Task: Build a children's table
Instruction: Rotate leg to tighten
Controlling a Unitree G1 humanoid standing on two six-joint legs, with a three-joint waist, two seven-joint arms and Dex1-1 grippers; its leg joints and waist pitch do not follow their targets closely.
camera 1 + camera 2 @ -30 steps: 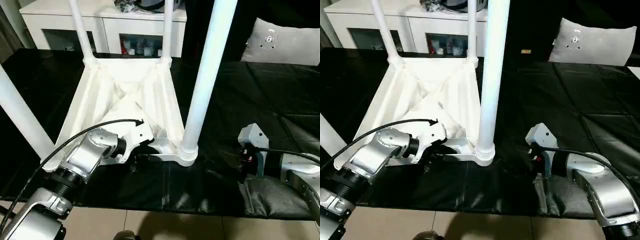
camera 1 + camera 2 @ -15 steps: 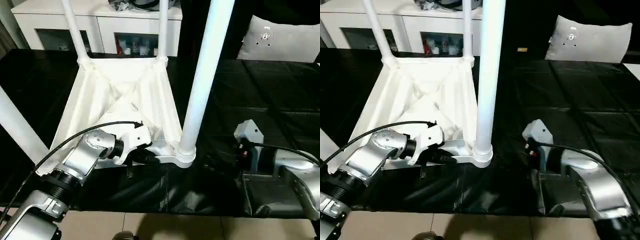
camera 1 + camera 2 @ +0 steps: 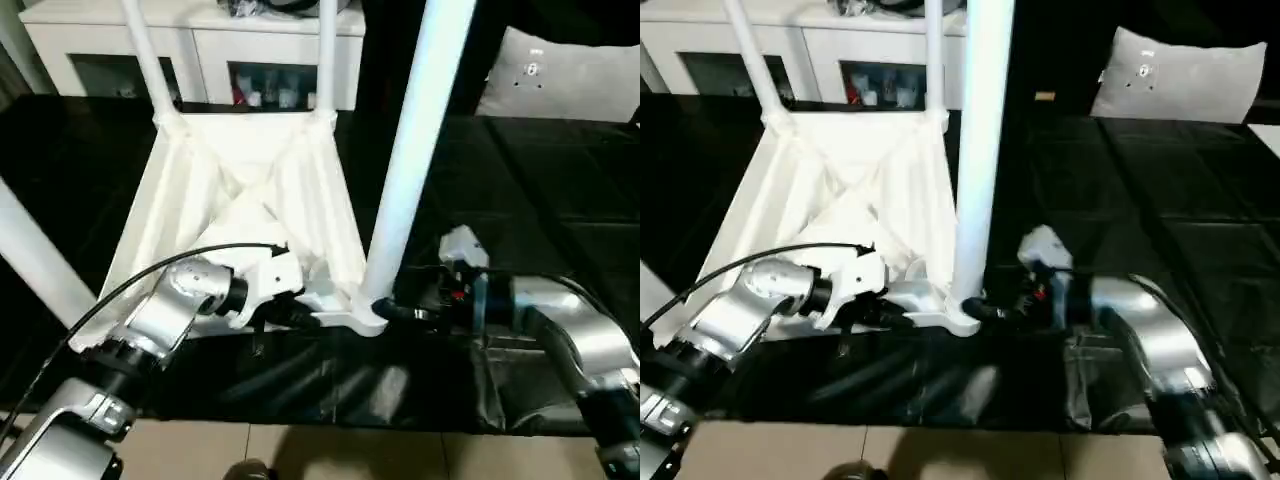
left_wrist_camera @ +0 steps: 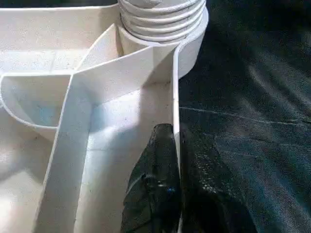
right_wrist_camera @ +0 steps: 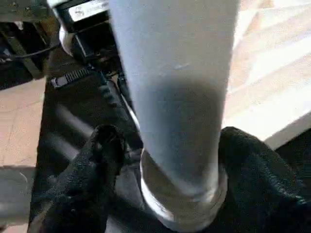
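The children's table (image 3: 250, 170) lies upside down on the black-covered work table, with its white legs standing up. My left gripper (image 3: 305, 317) is shut on the rim wall (image 4: 174, 97) of the top, one finger on each side, just beside the near right corner socket. The near right leg (image 3: 405, 160) rises from that socket. My right gripper (image 3: 385, 308) has come in from the right at the leg's flared base. Its fingers (image 5: 104, 145) stand open on either side of the leg (image 5: 180, 97), one pad against it and a small gap at the other.
A white sideboard (image 3: 200, 30) stands behind the work table, and a grey cushion (image 3: 570, 75) lies at the back right. The black cover (image 3: 540, 180) is wrinkled near the front edge, with tiled floor (image 3: 300, 450) below. The near left leg (image 3: 35, 260) slants up beside my left forearm.
My right arm has swung left from the bare cover to the base of the near right leg, its fingers now around it. My left gripper has closed onto the rim.
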